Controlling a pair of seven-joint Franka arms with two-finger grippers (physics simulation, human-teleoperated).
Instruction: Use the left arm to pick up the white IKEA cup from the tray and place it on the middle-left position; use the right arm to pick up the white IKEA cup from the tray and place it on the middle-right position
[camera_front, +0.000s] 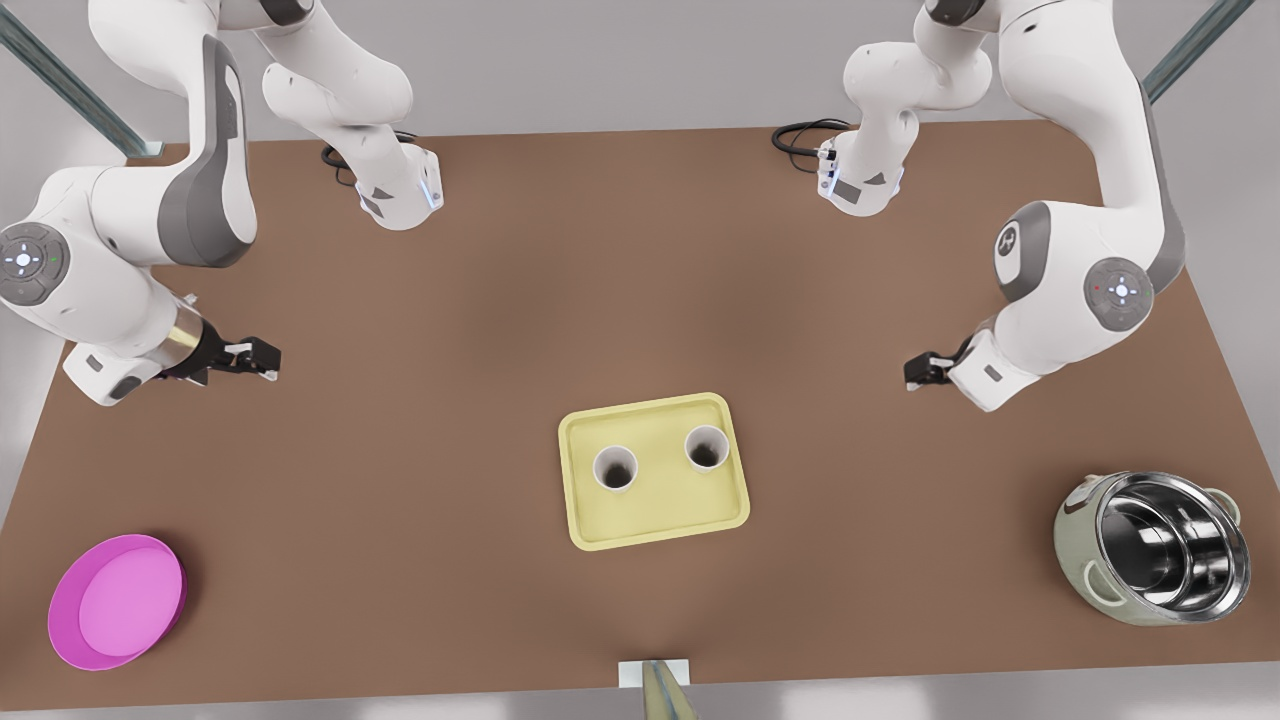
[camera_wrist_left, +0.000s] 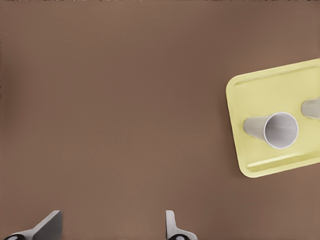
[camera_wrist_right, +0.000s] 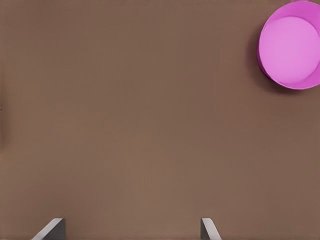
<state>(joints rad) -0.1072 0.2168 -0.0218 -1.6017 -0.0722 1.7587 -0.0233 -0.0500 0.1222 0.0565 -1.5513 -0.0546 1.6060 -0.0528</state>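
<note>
Well off the tray (camera_front: 660, 518), left gripper (camera_front: 914, 374) and right gripper (camera_front: 262, 360) hang open, seemingly empty.

One marking is visible: a dark round logo on a white patch in a grey joint cap of the arm (camera_front: 1080, 270) nearest the steel pot (camera_front: 1160, 548).

Soft, even light falls from above, leaving faint blurred shadows on the brown worktop (camera_front: 640, 300) around the tray (camera_front: 655, 520) and pink dish (camera_front: 115, 600). The steel pot (camera_front: 1165, 550) shows bright mirror reflections, and rendered edges look slightly smeared
</note>
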